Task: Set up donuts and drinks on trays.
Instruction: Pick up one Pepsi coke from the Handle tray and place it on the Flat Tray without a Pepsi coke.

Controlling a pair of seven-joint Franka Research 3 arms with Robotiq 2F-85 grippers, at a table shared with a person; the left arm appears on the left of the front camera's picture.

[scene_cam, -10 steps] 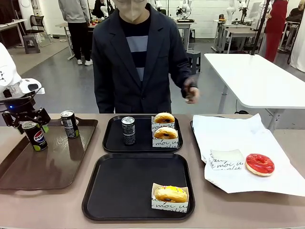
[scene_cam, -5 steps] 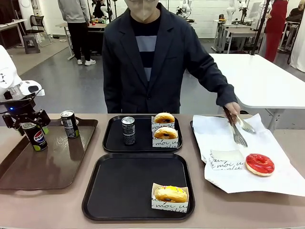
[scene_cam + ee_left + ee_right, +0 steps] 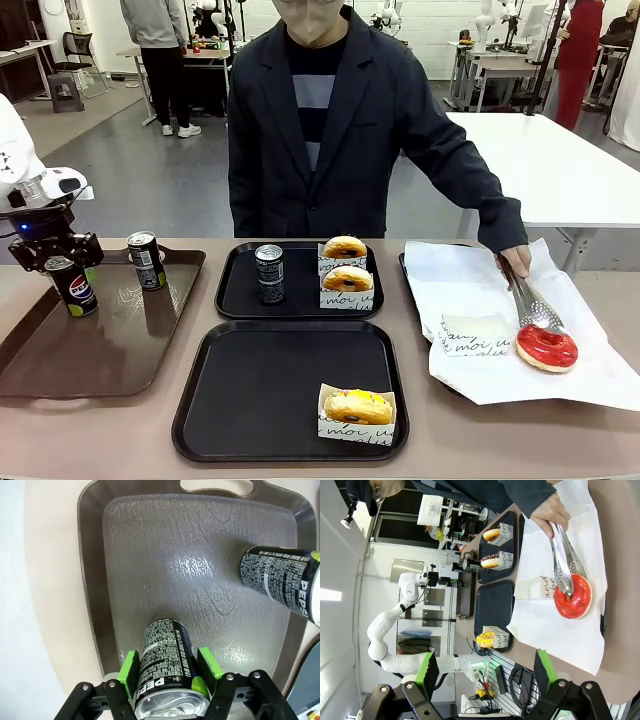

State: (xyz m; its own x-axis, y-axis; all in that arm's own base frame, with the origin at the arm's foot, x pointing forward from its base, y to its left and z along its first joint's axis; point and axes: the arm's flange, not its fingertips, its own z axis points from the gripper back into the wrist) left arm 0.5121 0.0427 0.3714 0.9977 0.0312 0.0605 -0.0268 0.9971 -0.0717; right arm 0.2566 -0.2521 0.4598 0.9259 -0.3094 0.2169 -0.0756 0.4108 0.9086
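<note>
My left gripper [image 3: 66, 267] stands over the brown tray [image 3: 100, 350] at the left, shut on the Pepsi can [image 3: 76, 290]. In the left wrist view its green pads [image 3: 131, 672] press the can's [image 3: 162, 660] sides. A second can [image 3: 147, 260] stands behind it on the same tray. The far black tray [image 3: 235, 295] holds a grey can [image 3: 269, 273] and two sleeved donuts [image 3: 348, 279]. One yellow donut [image 3: 357, 406] sits on the near black tray [image 3: 260, 390]. My right gripper [image 3: 485, 659] is open, high above the table.
On white paper [image 3: 470, 280] at the right lie a red donut [image 3: 545, 346] and an empty sleeve [image 3: 475, 333]. A person across the table holds metal tongs [image 3: 530, 305] on the red donut. The second can [image 3: 280, 582] is close to my left gripper.
My left gripper's jaws have closed from wide open onto the Pepsi can. The person has reached out and brought the tongs down onto the red donut.
</note>
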